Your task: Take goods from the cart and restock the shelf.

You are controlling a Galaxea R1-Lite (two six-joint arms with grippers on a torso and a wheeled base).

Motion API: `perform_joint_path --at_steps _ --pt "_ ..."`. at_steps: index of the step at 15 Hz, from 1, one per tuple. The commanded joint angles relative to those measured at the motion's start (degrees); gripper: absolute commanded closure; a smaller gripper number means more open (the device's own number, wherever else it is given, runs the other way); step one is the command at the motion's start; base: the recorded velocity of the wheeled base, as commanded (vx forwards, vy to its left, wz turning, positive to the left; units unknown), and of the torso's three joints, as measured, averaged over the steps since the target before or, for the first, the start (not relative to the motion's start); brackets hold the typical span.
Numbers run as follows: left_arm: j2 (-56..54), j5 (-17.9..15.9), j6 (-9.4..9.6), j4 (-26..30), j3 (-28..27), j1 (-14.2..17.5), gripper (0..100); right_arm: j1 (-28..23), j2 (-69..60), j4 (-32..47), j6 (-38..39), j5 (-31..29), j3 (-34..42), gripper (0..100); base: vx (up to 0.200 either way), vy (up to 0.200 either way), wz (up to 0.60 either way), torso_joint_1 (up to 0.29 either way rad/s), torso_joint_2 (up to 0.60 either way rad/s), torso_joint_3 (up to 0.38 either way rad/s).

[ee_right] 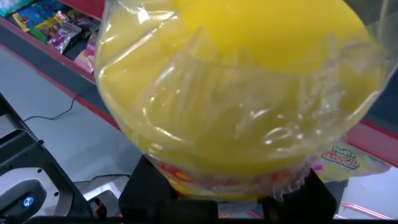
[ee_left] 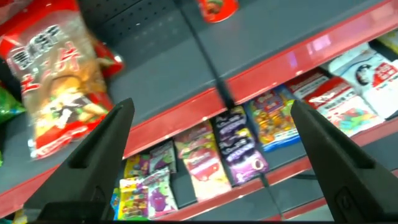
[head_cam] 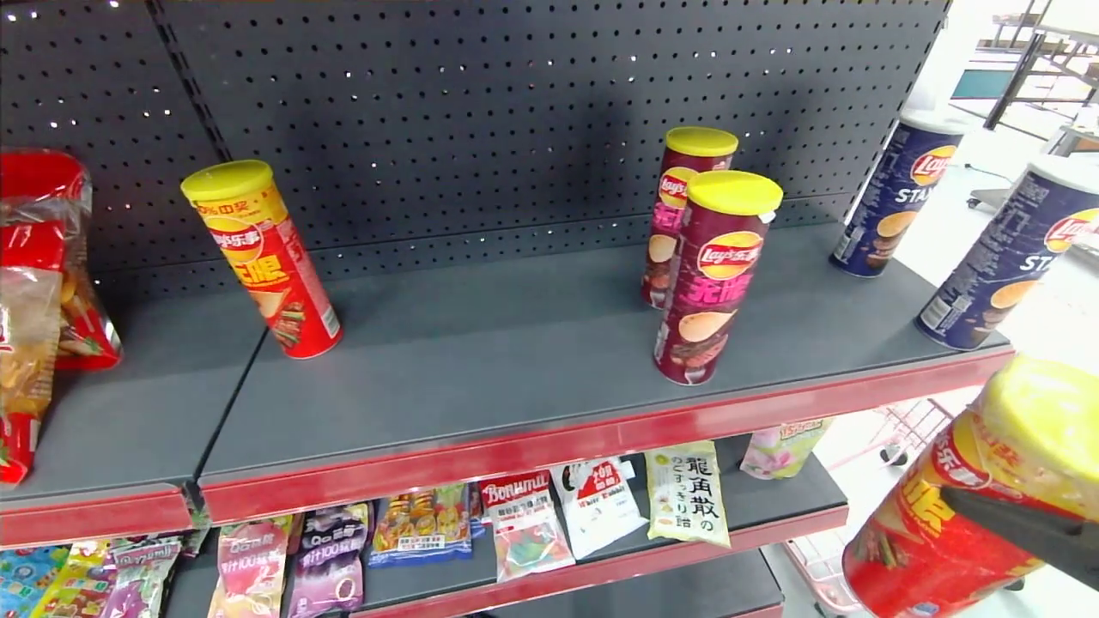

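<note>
Right gripper (head_cam: 1017, 528) clamped on red can (head_cam: 910, 515) — tilted, lid up-right, off the near-right corner of the shelf (head_cam: 515, 360); bare deck lies mid-shelf. Left gripper (ee_left: 211, 149) wide, empty.

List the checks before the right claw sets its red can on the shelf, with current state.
1. Grip: right claw shut on held red can: ok.
2. Held can upright: it sits tilted: not ok.
3. Landing spot: bare shelf between shelved red can and maroon cans: ok.
4. Height to clear the red lip: cannot tell.
5. Left claw open, empty, over by the red snack bag, away from that spot: ok.
</note>
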Motion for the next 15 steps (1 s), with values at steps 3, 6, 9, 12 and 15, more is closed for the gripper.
perform_joint_path --at_steps 3,6,9,12,15 --pt "0.1 0.0 -0.01 0.0 0.0 0.0 0 0.0 -0.2 -0.1 0.0 0.0 0.1 100 0.0 0.2 0.0 0.007 0.01 -0.001" --pt "0.1 0.0 0.08 0.0 0.0 0.0 0 0.1 -0.2 -0.1 -0.1 0.0 0.1 100 0.0 0.2 0.0 0.001 0.0 0.005" --pt "0.1 0.0 0.08 0.0 -0.1 0.0 0 0.1 -0.2 -0.1 -1.1 0.0 0.2 100 0.0 0.2 0.0 0.002 0.0 0.001" --pt "0.1 0.0 0.08 0.0 -0.1 0.0 0 0.1 -0.2 -0.1 -1.3 -0.2 0.1 100 0.0 0.067 0.0 0.002 0.0 0.001" --pt "0.0 0.0 1.22 0.0 -0.1 0.0 0 0.1 -0.2 -0.1 -1.6 -0.3 0.2 100 0.0 0.0 0.0 0.0 0.0 0.0"
